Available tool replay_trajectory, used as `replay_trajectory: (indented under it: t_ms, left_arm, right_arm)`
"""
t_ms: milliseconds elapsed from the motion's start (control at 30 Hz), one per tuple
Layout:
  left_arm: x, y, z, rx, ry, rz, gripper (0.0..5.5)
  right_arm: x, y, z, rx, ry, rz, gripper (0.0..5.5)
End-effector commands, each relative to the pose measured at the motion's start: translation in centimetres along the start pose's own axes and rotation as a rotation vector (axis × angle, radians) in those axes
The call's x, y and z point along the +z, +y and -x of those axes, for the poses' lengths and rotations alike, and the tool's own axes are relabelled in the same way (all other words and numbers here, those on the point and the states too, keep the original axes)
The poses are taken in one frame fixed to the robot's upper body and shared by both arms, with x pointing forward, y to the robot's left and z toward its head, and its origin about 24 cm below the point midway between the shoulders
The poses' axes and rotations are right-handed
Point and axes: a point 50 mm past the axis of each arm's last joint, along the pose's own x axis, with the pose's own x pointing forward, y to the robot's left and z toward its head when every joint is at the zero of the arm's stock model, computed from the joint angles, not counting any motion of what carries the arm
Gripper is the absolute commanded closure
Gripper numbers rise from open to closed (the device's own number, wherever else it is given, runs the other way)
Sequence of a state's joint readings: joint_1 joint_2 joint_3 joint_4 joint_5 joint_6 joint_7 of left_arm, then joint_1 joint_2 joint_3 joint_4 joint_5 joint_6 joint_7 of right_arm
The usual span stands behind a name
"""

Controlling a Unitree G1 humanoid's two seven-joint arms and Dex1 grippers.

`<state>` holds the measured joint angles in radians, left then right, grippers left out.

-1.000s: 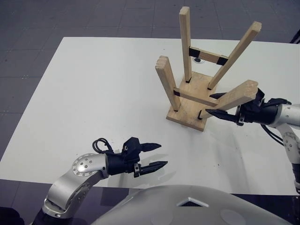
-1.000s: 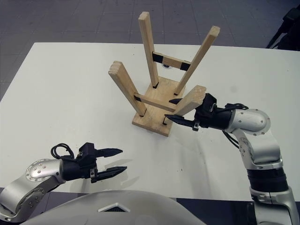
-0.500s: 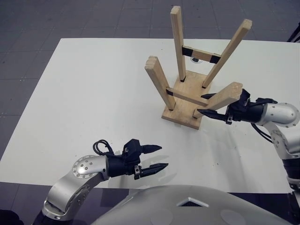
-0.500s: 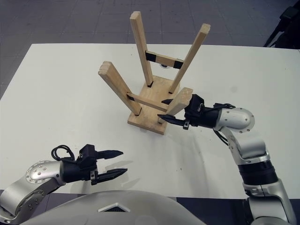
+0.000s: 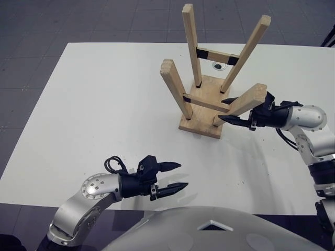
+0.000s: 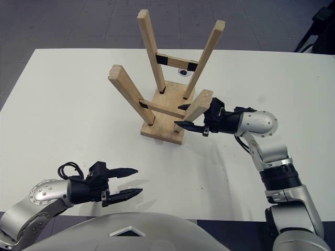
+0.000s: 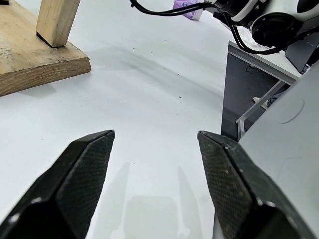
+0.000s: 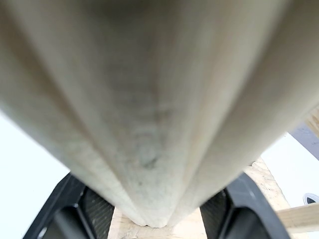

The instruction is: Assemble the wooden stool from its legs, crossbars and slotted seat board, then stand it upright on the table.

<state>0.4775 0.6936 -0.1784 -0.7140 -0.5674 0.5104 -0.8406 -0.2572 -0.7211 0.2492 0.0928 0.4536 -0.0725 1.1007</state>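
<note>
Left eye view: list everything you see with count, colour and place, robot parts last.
table: one, white, under everything.
seat board: one, light wood, flat on the table, right of centre.
legs: four, light wood, pointing up from the board.
crossbars: two, light wood with black ends, each joining two legs.
round fitting: one, dark, in the table behind the board.
left gripper: one, black, open, above the table's near left edge.
right gripper: one, black, shut on the near-right leg.
</note>
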Motion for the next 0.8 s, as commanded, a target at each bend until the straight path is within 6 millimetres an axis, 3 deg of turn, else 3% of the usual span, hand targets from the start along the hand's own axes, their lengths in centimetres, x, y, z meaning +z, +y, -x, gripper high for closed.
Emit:
replay_trajectory:
  t_ms: [33,267,467,633,800]
  left_arm:
    - [0.0,-0.2,-0.3,-0.016,0.013,0.0,2.42]
    - [0.1,-0.2,-0.3,-0.018,0.007,0.009,2.42]
    - [0.0,-0.3,-0.5,-0.016,-0.001,0.017,2.42]
    - [0.1,-0.4,-0.7,-0.013,-0.007,0.019,2.42]
    - [0.2,-0.4,-0.5,-0.008,-0.006,0.016,2.42]
  right_arm:
    - [-10.3,7.9,3.6,0.396,0.486,-0.374,3.47]
    - [-8.1,8.7,3.2,0.577,0.375,-0.371,3.47]
    - [-5.6,7.9,2.3,0.599,0.313,-0.28,3.47]
    - [-3.3,6.8,1.9,0.513,0.296,-0.218,3.47]
    - [-2.2,8.5,3.3,0.463,0.297,-0.232,3.47]
